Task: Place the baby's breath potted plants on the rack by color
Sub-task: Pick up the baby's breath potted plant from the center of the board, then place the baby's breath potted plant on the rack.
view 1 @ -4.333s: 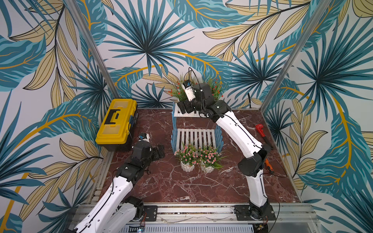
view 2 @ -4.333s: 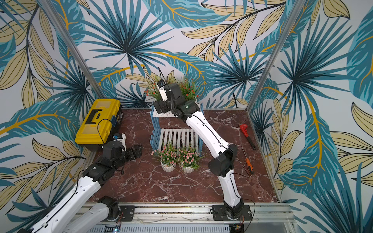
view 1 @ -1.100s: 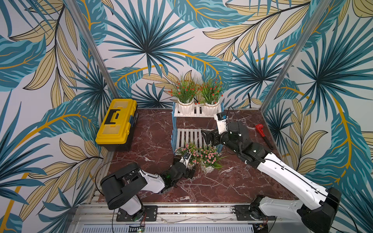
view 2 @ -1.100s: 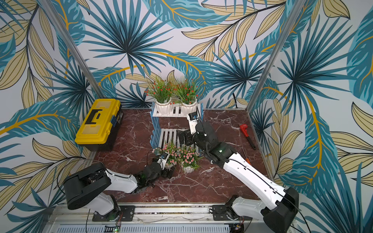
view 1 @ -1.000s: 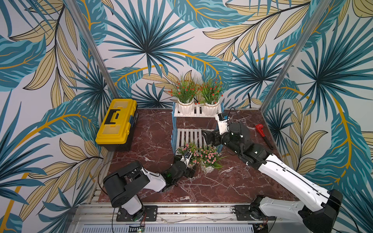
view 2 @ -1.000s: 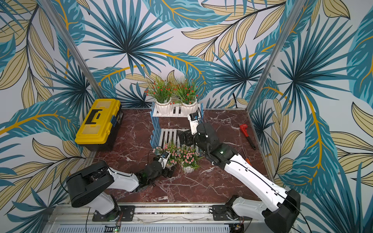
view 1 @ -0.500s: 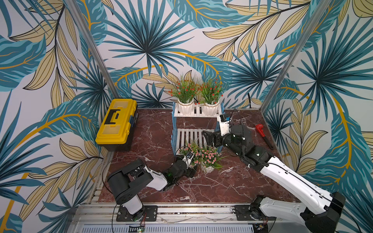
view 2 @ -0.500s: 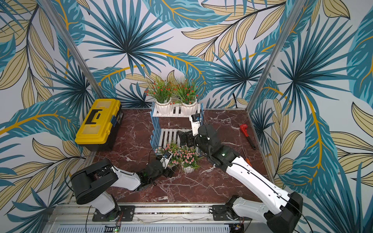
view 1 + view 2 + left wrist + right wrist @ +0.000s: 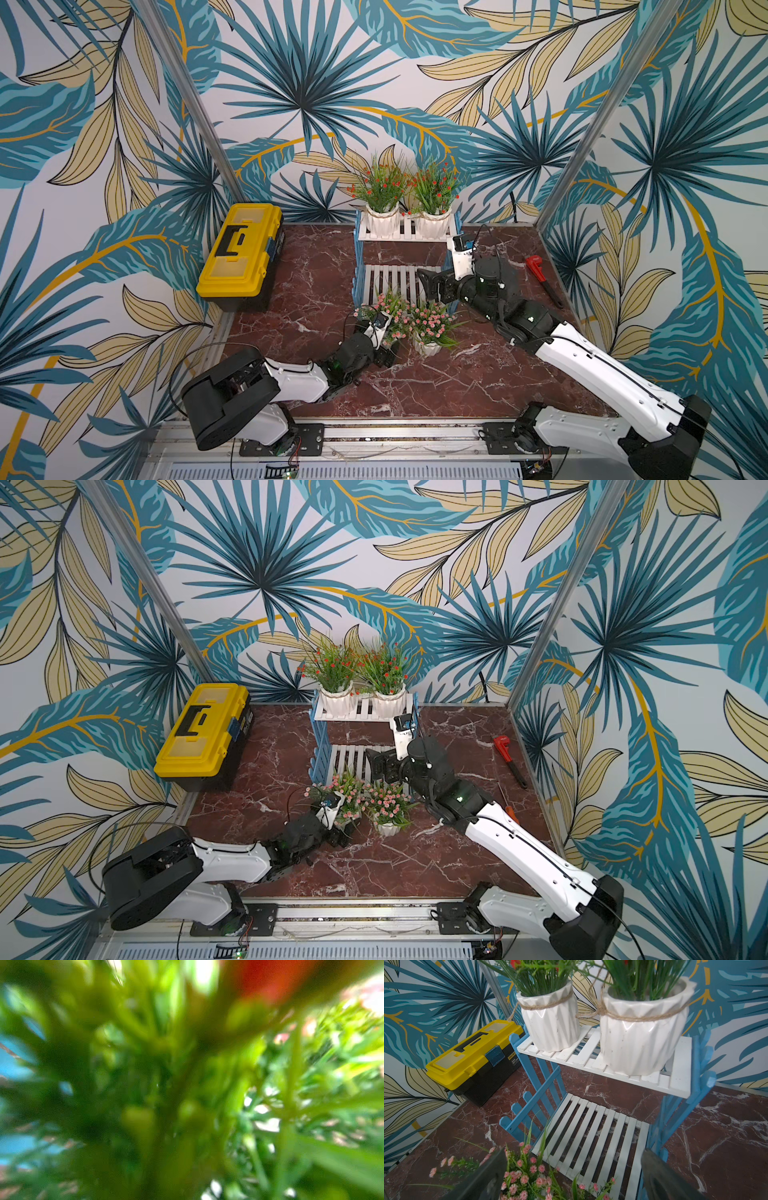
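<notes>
A: What changed most on the table (image 9: 307, 266) since four seconds ago?

B: The arms. At that time the right arm reached up to the top shelf of the rack (image 9: 358, 266), and the left arm was folded back near the yellow toolbox (image 9: 241, 253). Now the left arm lies low and stretched over the table, and the right arm has drawn back.

A: And where are the plants?

B: The first red plant (image 9: 380, 195) and the second red plant (image 9: 434, 195) stand side by side on the top shelf, beyond the right claw (image 9: 430, 284). The first pink plant (image 9: 388, 307) is directly at the left claw (image 9: 384, 356). The second pink plant (image 9: 430, 326) stands on the table beside it, near the right claw and lower than it.

A: How are the claws?

B: The right claw is wide open and holds nothing, above the near part of the lower shelf. The left claw is at the pot of the first pink plant. Leaves cover it and its wrist view is only green blur, so I cannot tell if it grips.

A: Something smaller?

B: A red wrench (image 9: 540, 278) lies on the table, well apart from the right claw, on its outer side.
</notes>
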### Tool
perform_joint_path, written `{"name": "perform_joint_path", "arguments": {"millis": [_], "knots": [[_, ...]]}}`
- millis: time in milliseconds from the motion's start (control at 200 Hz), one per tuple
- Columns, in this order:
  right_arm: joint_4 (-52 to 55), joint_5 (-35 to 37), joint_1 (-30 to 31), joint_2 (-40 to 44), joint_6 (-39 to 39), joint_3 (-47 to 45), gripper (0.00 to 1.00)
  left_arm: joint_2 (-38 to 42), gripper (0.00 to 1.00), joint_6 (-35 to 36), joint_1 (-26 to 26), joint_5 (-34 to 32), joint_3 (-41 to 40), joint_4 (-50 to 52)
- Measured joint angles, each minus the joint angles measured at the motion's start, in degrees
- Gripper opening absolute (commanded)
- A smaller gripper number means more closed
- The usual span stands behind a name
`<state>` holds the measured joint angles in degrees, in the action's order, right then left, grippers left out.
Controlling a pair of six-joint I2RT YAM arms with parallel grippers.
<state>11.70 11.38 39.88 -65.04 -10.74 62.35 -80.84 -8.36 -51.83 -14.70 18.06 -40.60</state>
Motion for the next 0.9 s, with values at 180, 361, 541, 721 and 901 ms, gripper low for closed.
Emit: {"name": "perform_joint_path", "arguments": {"millis": [180, 361, 541, 721, 901], "knots": [[0.57, 0.20, 0.15, 0.02, 0.02, 0.02, 0.99, -0.55, 0.63, -0.20, 0.66, -1.66, 5.25, 4.04], [2.10, 0.68, 0.35, 0.72, 0.02, 0.04, 0.99, -3.76, 0.63, -0.68, 2.91, -3.65, 11.96, 5.75], [3.48, 1.53, 0.42, 2.29, 0.04, 0.04, 1.00, -10.25, 0.65, -1.66, 6.62, -5.27, 18.05, 7.96], [3.72, 2.19, 0.42, 3.65, 0.04, 0.02, 0.99, -15.63, 0.65, -2.21, 8.26, -6.16, 22.56, 10.12], [3.87, 2.32, 0.42, 3.67, 0.07, 0.02, 1.00, -18.16, 0.67, -3.02, 8.98, -7.52, 24.87, 10.51]]}}
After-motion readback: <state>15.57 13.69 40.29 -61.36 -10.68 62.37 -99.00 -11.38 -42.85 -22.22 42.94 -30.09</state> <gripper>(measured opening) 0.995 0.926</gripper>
